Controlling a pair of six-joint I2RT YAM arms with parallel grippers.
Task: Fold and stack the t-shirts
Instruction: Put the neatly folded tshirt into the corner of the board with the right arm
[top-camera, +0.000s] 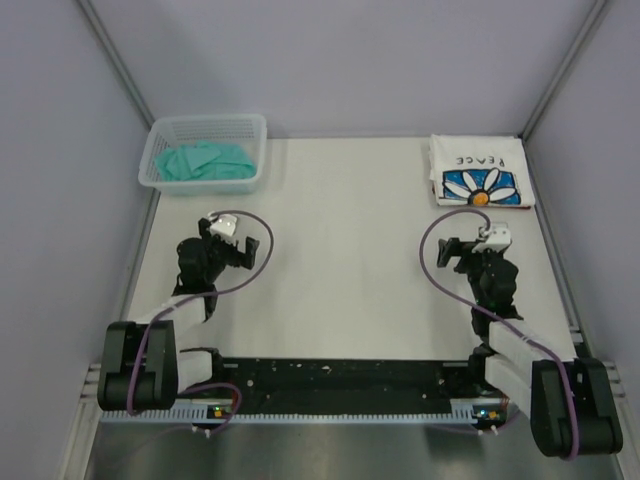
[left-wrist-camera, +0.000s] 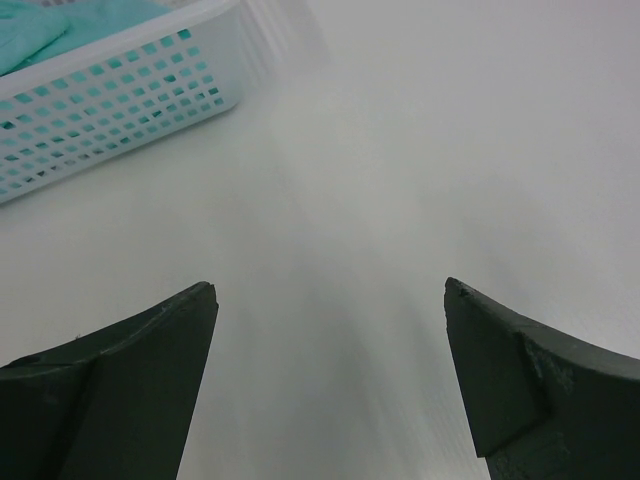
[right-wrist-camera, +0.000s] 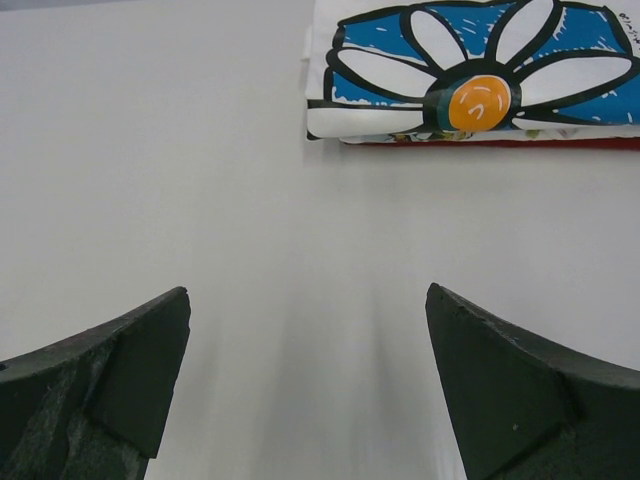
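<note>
A folded white t-shirt with a blue daisy print and lettering (top-camera: 480, 172) lies on top of a stack at the table's far right. In the right wrist view the daisy shirt (right-wrist-camera: 470, 70) sits over a thin dark red edge (right-wrist-camera: 500, 144) of another shirt. A teal cloth (top-camera: 205, 161) lies crumpled in the mesh basket (top-camera: 160, 140) at the far left. My left gripper (top-camera: 243, 253) is open and empty, near the basket. My right gripper (top-camera: 445, 250) is open and empty, just in front of the stack. The rose-print shirt is hidden.
The pale mesh basket also shows in the left wrist view (left-wrist-camera: 110, 100), up and left of my open fingers (left-wrist-camera: 150, 370). Grey walls and metal rails enclose the table on three sides. Purple cables loop beside both arms.
</note>
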